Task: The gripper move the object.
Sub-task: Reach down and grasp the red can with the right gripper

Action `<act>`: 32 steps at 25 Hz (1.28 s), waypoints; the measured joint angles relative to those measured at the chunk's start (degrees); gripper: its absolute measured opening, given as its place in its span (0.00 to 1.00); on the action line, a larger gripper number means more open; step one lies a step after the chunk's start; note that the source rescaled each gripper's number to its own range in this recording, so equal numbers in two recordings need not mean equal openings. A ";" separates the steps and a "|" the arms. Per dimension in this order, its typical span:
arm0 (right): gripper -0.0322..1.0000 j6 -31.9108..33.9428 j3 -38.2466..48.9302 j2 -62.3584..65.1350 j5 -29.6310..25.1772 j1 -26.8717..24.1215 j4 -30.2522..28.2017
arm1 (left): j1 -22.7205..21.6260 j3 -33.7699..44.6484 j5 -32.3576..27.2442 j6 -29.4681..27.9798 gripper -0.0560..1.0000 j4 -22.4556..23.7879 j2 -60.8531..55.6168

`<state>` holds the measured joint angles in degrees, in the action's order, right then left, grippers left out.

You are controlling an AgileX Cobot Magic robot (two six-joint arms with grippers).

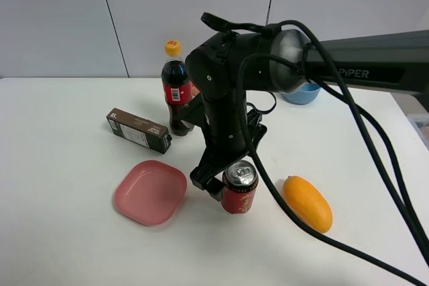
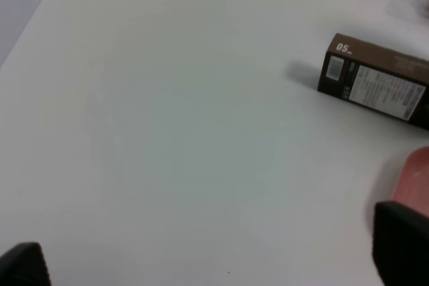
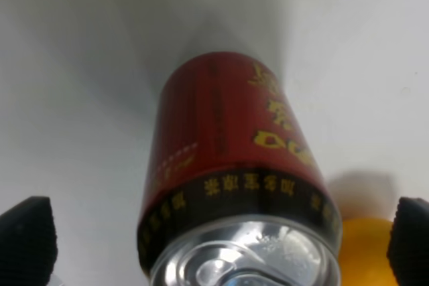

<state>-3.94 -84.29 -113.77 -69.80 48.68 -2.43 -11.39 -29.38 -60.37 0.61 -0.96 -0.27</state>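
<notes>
The red can [image 1: 239, 189] with a silver top and yellow characters stands upright on the white table, right of the pink plate. My right gripper [image 1: 226, 189] hangs from the bulky black arm and is down close to the can. In the right wrist view the can [image 3: 234, 172] fills the middle, and the black fingertips [image 3: 27, 239] stand wide apart at either side with gaps to the can. The right gripper [image 3: 221, 246] is open. My left gripper [image 2: 214, 262] is open and empty over bare table; the exterior view does not show it.
A cola bottle [image 1: 176, 88] stands behind the arm. A brown box [image 1: 139, 130] [image 2: 379, 82] lies to its left. A pink plate [image 1: 150, 192] [image 2: 417, 172] sits left of the can, an orange fruit [image 1: 308, 202] [image 3: 365, 252] to its right, and a blue bowl [image 1: 301, 93] at the back.
</notes>
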 joint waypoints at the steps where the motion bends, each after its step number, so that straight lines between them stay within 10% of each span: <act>1: 1.00 0.06 0.25 0.12 0.00 0.00 0.12 | 0.00 0.00 0.00 0.00 1.00 0.00 0.00; 24: 1.00 1.86 8.57 0.36 4.70 0.00 -1.95 | 0.00 0.00 0.00 0.00 1.00 0.00 0.00; 32: 0.42 1.86 8.57 0.36 6.85 0.00 -2.00 | 0.00 0.00 0.00 0.00 1.00 0.00 0.00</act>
<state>-2.08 -75.72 -113.41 -62.95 48.68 -4.43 -11.39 -29.38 -60.37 0.61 -0.96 -0.27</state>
